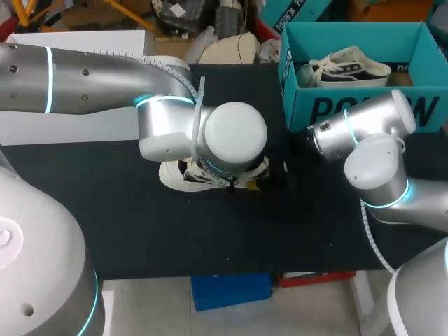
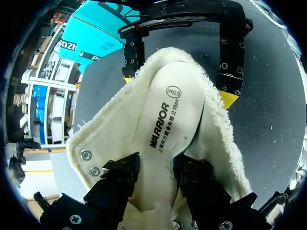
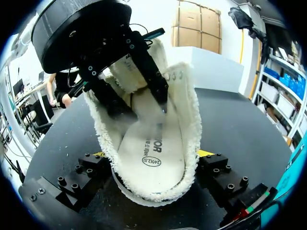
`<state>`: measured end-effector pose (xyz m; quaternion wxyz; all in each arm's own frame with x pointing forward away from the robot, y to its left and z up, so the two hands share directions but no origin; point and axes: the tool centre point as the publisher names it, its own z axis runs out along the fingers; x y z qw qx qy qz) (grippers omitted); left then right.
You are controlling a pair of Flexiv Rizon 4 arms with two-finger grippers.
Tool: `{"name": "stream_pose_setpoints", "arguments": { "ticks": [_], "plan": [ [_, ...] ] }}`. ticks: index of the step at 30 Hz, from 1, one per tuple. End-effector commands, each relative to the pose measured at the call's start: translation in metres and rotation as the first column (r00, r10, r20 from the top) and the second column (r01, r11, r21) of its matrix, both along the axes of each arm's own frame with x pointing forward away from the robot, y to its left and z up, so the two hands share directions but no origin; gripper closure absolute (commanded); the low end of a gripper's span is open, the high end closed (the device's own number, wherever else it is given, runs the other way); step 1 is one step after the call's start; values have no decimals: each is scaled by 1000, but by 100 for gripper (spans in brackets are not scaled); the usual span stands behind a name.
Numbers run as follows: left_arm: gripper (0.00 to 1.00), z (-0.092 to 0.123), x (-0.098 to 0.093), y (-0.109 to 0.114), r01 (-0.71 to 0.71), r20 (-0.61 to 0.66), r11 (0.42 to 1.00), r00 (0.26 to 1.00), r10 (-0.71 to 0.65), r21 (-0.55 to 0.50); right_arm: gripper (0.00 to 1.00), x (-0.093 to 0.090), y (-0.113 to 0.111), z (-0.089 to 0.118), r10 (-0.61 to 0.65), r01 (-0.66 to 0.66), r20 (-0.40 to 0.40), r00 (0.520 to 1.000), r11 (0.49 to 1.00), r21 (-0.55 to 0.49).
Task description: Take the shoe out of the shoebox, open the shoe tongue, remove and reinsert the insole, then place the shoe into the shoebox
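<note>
Currently the shoe sits on the black table, about mid-table and clear of the teal shoebox at the far right. From the head view, the left arm has its wrist right above the shoe and hides most of it. The right arm comes in just below the box.

Left tool reaches down inside the shoe's opening. Its black fingers are at both sides of the white insole, but it's not clamped on the insole. The right wrist view shows the insole still in place in the shoe, with the printed end lying flat lower down.

Right tool straddles the shoe at table level. A yellow tip presses the fleecy upper on each side, so it's gripping the shoe. The left wrist view shows the same clamp around the shoe's far end.

A second shoe with laces lies inside the shoebox. I can't tell which end of the shoe the right tool holds.
</note>
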<state>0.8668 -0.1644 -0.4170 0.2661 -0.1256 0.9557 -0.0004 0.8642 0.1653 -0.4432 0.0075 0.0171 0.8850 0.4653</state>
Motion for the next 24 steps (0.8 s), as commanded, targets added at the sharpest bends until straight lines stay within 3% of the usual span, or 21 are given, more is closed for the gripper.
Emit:
{"name": "stream_pose_setpoints", "arguments": {
  "ticks": [1, 3, 6, 7, 12, 24],
  "plan": [
    [59, -72, 40, 10, -11, 60, 1000, 998, 11, 9, 100, -1, 2, -9, -2, 2, -2, 1000, 1000, -3],
    [63, -74, 41, 9, -11, 46, 1000, 999, 10, 7, 100, -1, 2, -9, -2, 2, -2, 1000, 1000, -3],
    [95, -77, 41, 7, -15, 20, 1000, 1000, 14, 8, 100, -1, 2, -9, -2, 2, -2, 1000, 1000, -3],
    [100, -78, 41, 7, -12, 9, 1000, 1000, 12, 17, 100, -1, 2, -9, -2, 2, -2, 1000, 1000, -3],
    [100, -71, 39, 9, -17, -55, 1000, 998, 16, -13, 100, -1, 2, -9, -2, 2, -2, 1000, 1000, -3],
    [100, -23, 18, 12, 42, -282, 990, 956, -78, -133, 100, -1, 2, -9, -2, 2, -2, 1000, 1000, -3]
  ]
}}
